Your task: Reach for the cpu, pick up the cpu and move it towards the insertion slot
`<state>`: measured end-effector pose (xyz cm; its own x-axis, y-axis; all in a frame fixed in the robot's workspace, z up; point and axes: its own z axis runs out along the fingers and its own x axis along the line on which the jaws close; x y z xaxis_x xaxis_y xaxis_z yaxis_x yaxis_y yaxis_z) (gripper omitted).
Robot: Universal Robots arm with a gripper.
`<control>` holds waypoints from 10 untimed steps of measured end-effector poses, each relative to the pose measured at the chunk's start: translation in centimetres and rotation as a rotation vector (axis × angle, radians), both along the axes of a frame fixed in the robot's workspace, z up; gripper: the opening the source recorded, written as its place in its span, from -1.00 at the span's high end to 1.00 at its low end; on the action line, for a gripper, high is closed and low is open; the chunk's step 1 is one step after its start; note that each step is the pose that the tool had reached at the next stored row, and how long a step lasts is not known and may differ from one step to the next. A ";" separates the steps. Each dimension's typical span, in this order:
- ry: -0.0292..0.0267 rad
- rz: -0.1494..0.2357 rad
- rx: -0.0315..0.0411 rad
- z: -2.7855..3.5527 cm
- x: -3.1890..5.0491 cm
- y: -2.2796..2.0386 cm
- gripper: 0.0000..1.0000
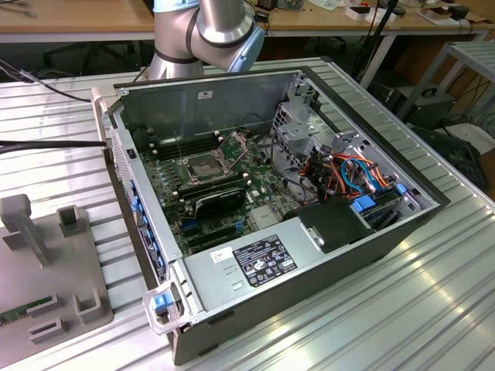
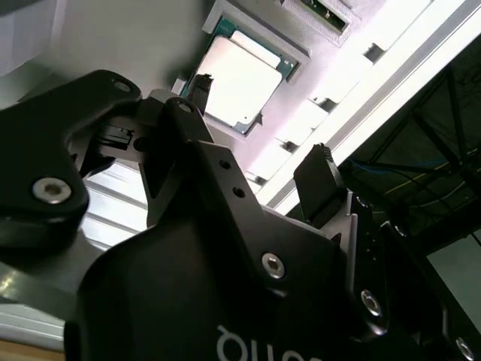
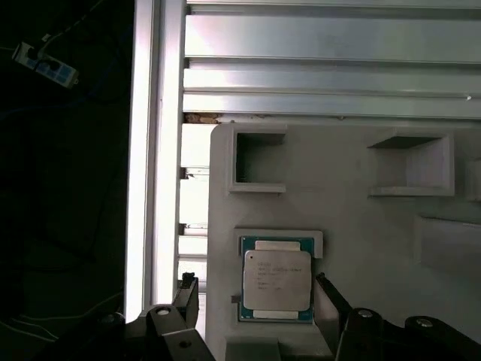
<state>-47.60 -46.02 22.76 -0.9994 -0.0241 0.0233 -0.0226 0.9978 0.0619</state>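
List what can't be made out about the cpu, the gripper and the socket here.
First wrist view: how high the open gripper sits above the cpu; the top-down angle shows no gap.
Second wrist view: the cpu's near edge, hidden behind a finger and the gripper body.
Exterior view: whether the socket is empty, too small; the arm is cut off by the top edge.

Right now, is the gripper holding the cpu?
No: in the first wrist view the cpu lies in its grey holder, the gripper open on either side.
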 end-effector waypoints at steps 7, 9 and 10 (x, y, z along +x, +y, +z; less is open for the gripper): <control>-0.0001 0.000 0.0001 -0.02 0.01 -0.01 -0.44; -0.0002 0.000 0.0002 -0.03 0.07 -0.01 -0.44; 0.0000 0.000 0.0000 -0.02 0.13 -0.01 -0.44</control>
<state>-47.47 -46.03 22.74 -0.9994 -0.0242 0.0234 -0.0227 0.9978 0.0619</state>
